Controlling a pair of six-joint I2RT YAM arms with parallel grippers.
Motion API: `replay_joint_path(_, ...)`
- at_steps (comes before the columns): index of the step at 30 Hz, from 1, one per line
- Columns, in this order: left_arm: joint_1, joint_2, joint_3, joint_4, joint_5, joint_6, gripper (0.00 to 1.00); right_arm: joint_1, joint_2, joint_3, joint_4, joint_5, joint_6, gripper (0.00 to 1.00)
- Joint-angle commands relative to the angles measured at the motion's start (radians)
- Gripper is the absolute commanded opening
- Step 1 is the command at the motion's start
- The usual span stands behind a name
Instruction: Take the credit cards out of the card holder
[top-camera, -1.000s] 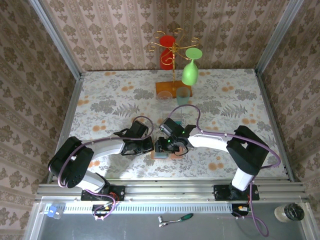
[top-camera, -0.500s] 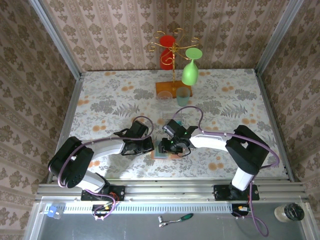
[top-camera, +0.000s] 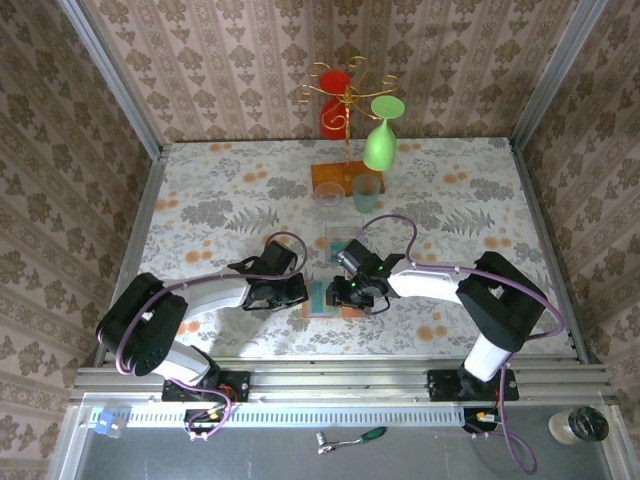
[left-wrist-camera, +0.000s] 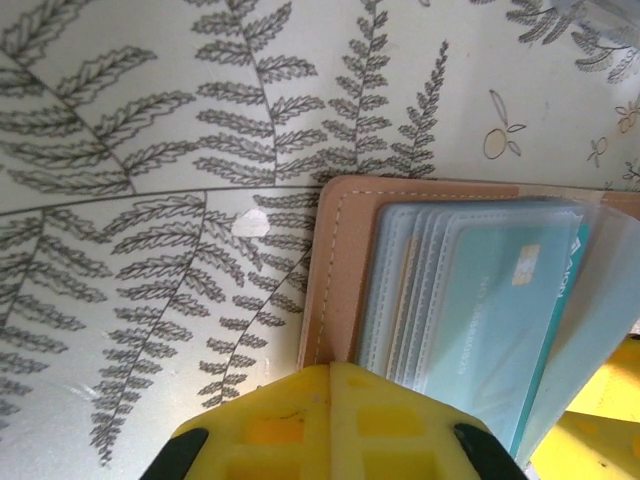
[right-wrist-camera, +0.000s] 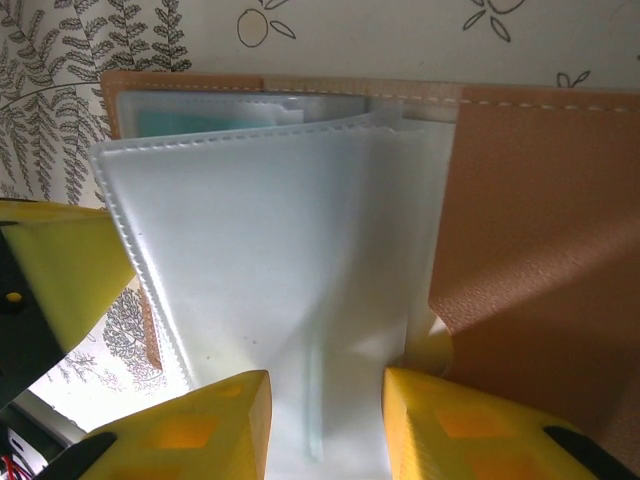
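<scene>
A fern-printed table (top-camera: 220, 200) is carrying a brown leather card holder (left-wrist-camera: 335, 270) lying open between the two grippers, with a teal credit card (left-wrist-camera: 490, 310) sitting inside its clear sleeves (right-wrist-camera: 280, 250). The left gripper (left-wrist-camera: 330, 375) is reaching low, jaws closed, at the holder's edge. The right gripper (right-wrist-camera: 325, 390) is standing with jaws apart astride the sleeves.

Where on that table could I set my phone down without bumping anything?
Bare cloth lies either side of the glass rack, toward the left and right walls. The near middle is crowded: left gripper and right gripper meet at the card holder, clear tray behind.
</scene>
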Motion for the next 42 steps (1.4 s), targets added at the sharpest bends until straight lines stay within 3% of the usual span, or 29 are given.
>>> replay_joint_path(1, -0.003, -0.044, 0.034, -0.108, -0.038, 0.017, 0.08, -0.005, -0.012, -0.022, 0.020, -0.011, 0.024, 0.35)
replay_joint_path(7, -0.026, -0.077, 0.090, -0.125, -0.014, 0.020, 0.12, -0.008, -0.016, -0.033, 0.037, -0.015, 0.031, 0.34)
replay_joint_path(31, -0.096, 0.066, 0.133, -0.025, 0.028, -0.022, 0.08, -0.017, -0.043, -0.078, 0.096, -0.046, 0.055, 0.32)
replay_joint_path(42, -0.099, 0.069, 0.133, -0.022, 0.028, -0.024, 0.08, -0.017, -0.071, -0.037, -0.009, -0.061, -0.020, 0.32)
